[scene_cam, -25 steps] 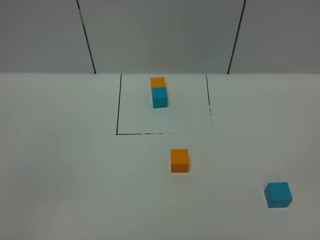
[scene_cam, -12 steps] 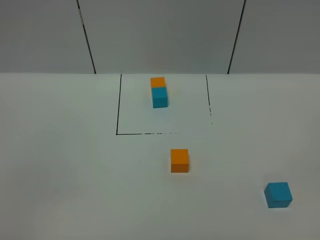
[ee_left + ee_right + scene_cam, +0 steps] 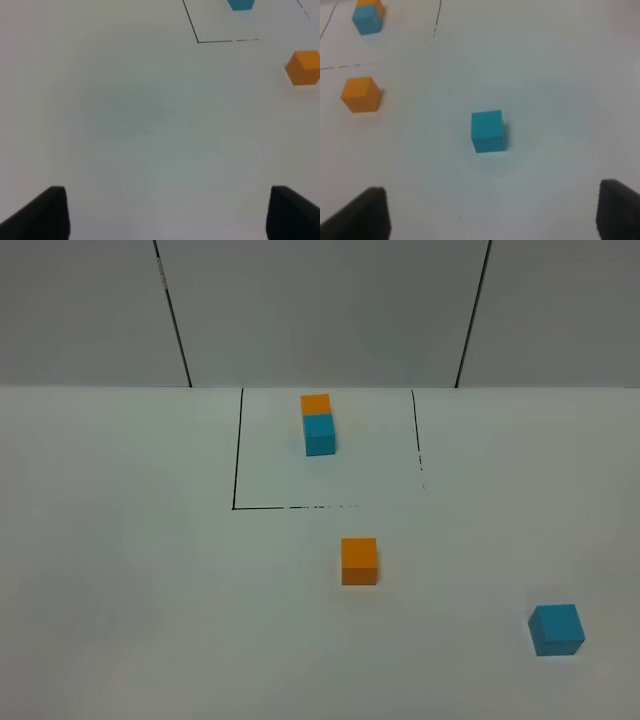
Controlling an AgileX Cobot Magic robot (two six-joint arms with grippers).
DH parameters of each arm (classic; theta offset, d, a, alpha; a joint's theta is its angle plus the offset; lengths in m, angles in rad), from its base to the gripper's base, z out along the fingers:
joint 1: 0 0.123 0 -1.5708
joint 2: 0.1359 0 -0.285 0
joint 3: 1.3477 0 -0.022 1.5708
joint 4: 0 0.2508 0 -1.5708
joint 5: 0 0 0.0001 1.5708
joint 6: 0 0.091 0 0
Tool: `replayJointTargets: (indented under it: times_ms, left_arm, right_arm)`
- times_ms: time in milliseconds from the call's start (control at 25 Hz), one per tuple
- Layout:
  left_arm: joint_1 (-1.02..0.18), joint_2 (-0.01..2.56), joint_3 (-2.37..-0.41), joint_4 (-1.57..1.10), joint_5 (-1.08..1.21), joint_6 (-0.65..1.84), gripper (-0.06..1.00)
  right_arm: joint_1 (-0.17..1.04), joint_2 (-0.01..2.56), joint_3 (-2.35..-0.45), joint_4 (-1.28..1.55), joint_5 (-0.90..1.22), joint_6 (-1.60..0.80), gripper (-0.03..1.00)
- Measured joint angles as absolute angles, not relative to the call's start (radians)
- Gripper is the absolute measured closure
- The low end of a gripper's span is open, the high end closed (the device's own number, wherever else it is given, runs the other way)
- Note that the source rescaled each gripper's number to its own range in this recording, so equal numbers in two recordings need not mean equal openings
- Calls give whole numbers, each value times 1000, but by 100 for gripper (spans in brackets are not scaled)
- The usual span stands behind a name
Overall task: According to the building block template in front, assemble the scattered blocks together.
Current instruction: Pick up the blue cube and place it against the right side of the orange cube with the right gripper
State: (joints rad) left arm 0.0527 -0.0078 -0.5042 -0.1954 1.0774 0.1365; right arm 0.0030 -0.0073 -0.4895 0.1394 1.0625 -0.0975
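No change from the earlier frames: cubes and template sit where they were.

Left gripper point(image 3: 165, 215): fingers spread wide, nothing between them. The orange cube point(image 3: 303, 67) lies well ahead and off to the side.

Right gripper point(image 3: 487, 212): likewise spread and empty. The cyan cube point(image 3: 488, 131) lies ahead of it, in line with the gap and apart from both fingers.

On the white table point(image 3: 120, 590), the orange cube sits just outside the near line of the black outline point(image 3: 236, 450). The template pair point(image 3: 318, 425) is inside, orange behind cyan, touching.
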Motion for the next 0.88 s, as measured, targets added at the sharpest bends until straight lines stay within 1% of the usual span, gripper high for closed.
replayJointTargets:
  times_ms: [880]
  left_arm:
    - [53, -8, -504, -195, 1077, 138, 26]
  right_arm:
    - [3, -7, -491, 125, 1063, -98, 30]
